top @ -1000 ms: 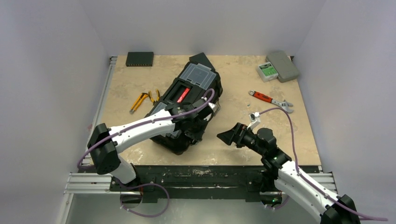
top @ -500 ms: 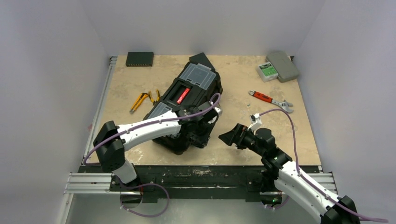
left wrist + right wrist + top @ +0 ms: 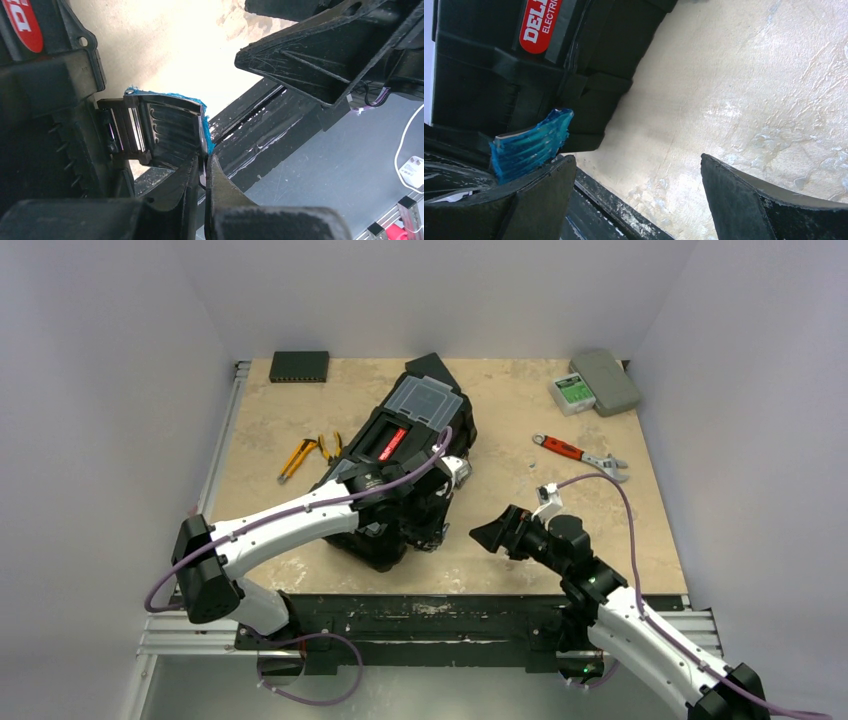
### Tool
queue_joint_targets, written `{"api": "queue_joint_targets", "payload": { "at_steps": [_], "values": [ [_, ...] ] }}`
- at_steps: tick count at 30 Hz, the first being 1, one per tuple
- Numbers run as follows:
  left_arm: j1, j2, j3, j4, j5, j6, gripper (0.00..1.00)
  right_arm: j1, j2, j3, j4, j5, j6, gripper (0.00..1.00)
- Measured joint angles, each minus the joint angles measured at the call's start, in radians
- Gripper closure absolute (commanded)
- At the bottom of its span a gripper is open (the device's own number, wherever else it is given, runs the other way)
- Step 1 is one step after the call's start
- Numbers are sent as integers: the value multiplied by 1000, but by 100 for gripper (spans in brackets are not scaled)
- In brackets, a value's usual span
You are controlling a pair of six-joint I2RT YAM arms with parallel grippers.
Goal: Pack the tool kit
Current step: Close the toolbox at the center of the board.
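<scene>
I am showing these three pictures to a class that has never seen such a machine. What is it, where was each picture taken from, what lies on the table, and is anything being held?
The machine is two white robot arms, bolted at the near edge of a table, each ending in a two-finger gripper. The wide picture looks down from above and behind them. The other two come from a camera on each wrist. On the table lies a large black toolbox, with yellow-handled tools to its left and a red-handled wrench to its right. Along the far edge sit a grey case, a green-labelled box and a thin black device. The left gripper is shut, pinching a blue-edged latch on the toolbox. The right gripper is open, holds nothing and faces the toolbox.
</scene>
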Motion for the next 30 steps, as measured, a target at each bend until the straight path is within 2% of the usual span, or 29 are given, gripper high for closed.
{"api": "queue_joint_targets", "payload": {
  "at_steps": [15,24,30],
  "values": [
    [3,-30,10,-24,-43,0,100,7,72,1,126,-62,38,7],
    [15,-32,19,-39,-42,-1,100,157,212,-6,291,-52,95,7],
    [29,-50,19,-51,-46,0,100,193,311,-6,403,-48,119,7]
  ]
}}
